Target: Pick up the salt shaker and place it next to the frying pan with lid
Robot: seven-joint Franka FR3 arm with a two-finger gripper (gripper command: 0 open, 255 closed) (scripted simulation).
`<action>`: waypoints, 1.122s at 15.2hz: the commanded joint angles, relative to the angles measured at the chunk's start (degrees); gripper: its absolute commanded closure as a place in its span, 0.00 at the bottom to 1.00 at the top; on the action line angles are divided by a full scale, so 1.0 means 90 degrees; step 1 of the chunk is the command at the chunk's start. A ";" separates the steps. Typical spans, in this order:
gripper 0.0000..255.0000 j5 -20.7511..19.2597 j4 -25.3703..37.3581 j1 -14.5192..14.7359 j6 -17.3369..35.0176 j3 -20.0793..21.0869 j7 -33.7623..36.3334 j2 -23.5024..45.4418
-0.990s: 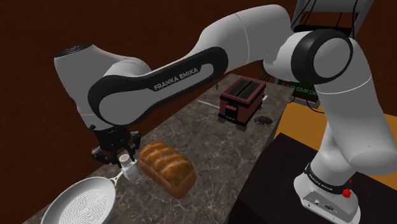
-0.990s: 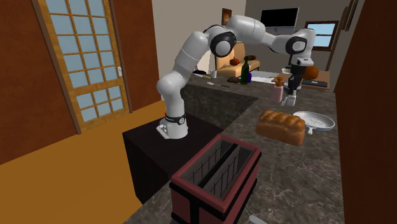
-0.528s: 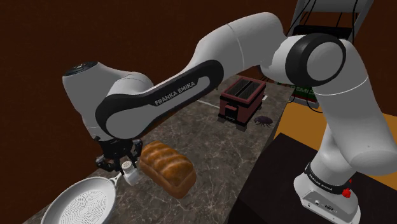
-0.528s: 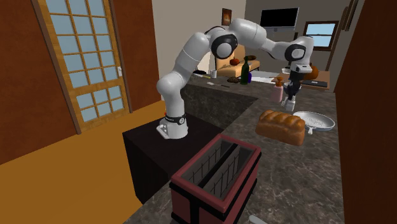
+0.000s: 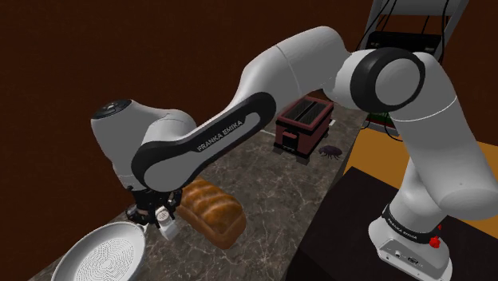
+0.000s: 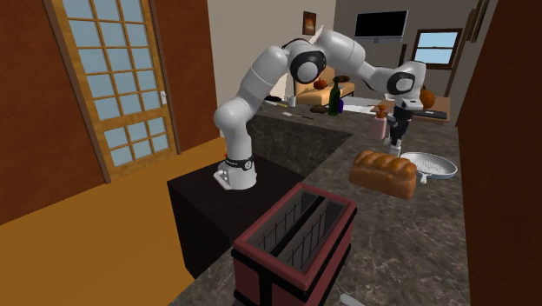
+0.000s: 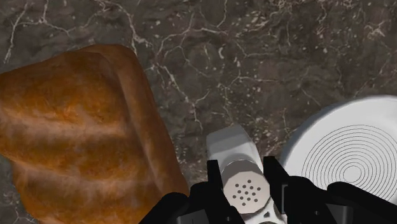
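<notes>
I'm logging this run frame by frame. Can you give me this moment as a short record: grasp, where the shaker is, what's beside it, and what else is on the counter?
grasp: gripper shut on salt shaker
shaker place: low over the dark marbled counter; cannot tell whether it touches
one side: bread loaf, close by
other side: white frying pan, close by
also on counter: dark red toaster, further along, away from the gripper

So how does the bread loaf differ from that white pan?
The bread loaf is brown, long and humped; the frying pan is white, round and shallow, with ringed lines inside. The pan has a handle, the loaf none. Both rest on the dark marbled counter.
</notes>
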 commanded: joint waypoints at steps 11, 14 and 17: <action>1.00 -0.0218 -0.0350 0.0047 0.0758 -0.0162 0.0119 0.0437; 1.00 -0.0245 -0.0370 0.0059 0.0836 -0.0184 0.0133 0.0497; 1.00 -0.0245 -0.0370 0.0059 0.0835 -0.0184 0.0133 0.0497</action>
